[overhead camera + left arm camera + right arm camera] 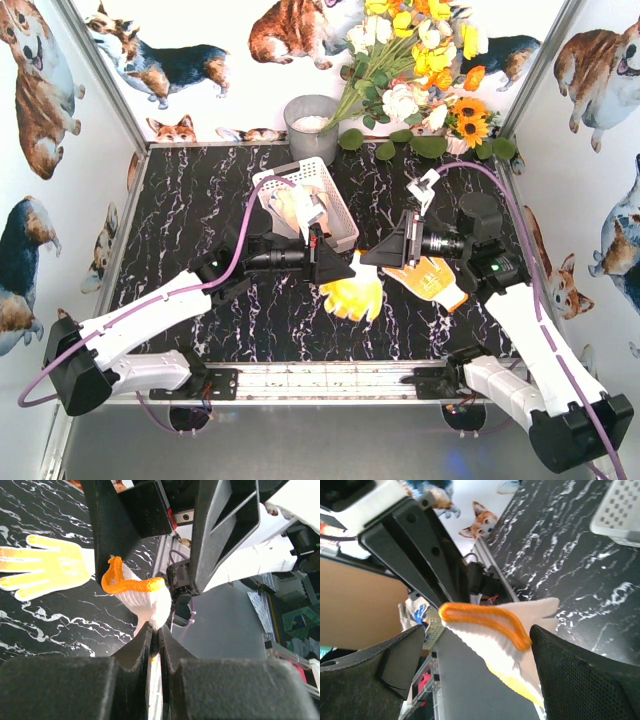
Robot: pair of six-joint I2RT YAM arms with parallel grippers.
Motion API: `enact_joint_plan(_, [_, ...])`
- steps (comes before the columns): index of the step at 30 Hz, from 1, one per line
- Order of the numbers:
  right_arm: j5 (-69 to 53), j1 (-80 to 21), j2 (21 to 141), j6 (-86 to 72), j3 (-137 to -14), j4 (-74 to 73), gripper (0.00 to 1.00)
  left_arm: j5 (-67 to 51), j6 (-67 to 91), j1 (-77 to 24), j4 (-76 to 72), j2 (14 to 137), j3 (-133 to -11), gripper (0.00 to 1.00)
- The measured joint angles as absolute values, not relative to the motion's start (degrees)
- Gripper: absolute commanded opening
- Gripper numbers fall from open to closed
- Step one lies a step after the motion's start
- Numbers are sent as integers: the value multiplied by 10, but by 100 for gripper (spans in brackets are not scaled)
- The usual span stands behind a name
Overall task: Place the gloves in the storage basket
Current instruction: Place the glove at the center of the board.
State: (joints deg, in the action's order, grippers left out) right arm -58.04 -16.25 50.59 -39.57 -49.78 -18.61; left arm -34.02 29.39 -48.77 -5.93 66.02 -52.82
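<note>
A yellow glove (355, 295) with a white cuff and orange trim hangs between my two grippers. The left gripper (335, 262) (156, 630) is shut on the white cuff (145, 592), and the glove's yellow fingers (45, 567) spread over the black table. Facing it, the right gripper (385, 255) (477, 632) stands open with the orange-trimmed cuff (490, 625) between its fingers; its right finger is at the trim. Another orange-yellow glove (432, 280) lies under the right arm. The white storage basket (335, 195) (620, 510) behind the left gripper holds pale gloves (295, 210).
A grey round pot (310, 125) stands at the back beyond the basket, with a bunch of flowers (420, 70) leaning over the back right corner. Corgi-printed walls close the table on three sides. The metal rail (320, 378) runs along the near edge.
</note>
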Motion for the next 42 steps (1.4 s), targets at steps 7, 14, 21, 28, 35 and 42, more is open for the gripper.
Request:
enact_joint_plan(7, [-618,-225,542,-424,-498,-118,59,-345,282,-485,-22,651,-532,0])
enact_joint_plan(14, [-620,-230,547,-407,-501,-126,28,-326,273,-462,-2,606,-532,0])
enact_joint_plan(21, [-605,-231,560,-382,-505,-159,0,-316,267,-459,9,608,-532,14])
enact_joint_plan(28, [-484,-232,596,-292,-542,-244,0,-181,240,-457,103,636,-549,75])
enact_joint_plan(35, [-404,-234,679,-173,-587,-272,0,-71,237,-453,129,596,-548,91])
enact_joint_plan(42, [-385,-315,688,-86,-555,-254,0,19,259,-444,132,486,-512,95])
